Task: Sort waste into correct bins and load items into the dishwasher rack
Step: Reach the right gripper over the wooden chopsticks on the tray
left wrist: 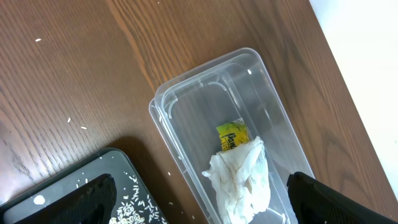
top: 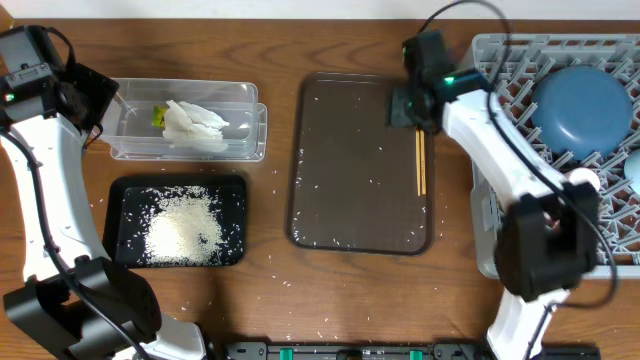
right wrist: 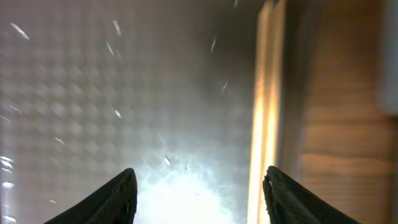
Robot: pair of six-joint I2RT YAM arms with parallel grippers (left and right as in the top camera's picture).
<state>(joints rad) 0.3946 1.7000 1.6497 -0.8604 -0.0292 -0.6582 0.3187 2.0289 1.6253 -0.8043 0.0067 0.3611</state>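
Note:
The clear tub (top: 245, 105) holds the crumpled white tissue (top: 192, 126) and the snack wrapper (top: 158, 117); both show in the left wrist view, tissue (left wrist: 242, 177) and wrapper (left wrist: 231, 136). The black tray (top: 125, 215) holds the rice heap (top: 185, 228). The wooden chopsticks (top: 421, 162) lie along the right side of the brown serving tray (top: 350, 160). My right gripper (right wrist: 199, 199) is open low over that tray, chopsticks (right wrist: 266, 106) just inside its right finger. The dark-blue dish (top: 582, 105) sits in the grey rack (top: 500, 55). My left gripper (left wrist: 199, 202) is open above the tub's near end.
Loose rice grains are scattered on the wooden table (top: 270, 300) and on the brown tray. A light-blue rim (top: 633, 170) and a small white cup (top: 583, 180) show in the rack at the right edge. The table's far edge runs behind the tub.

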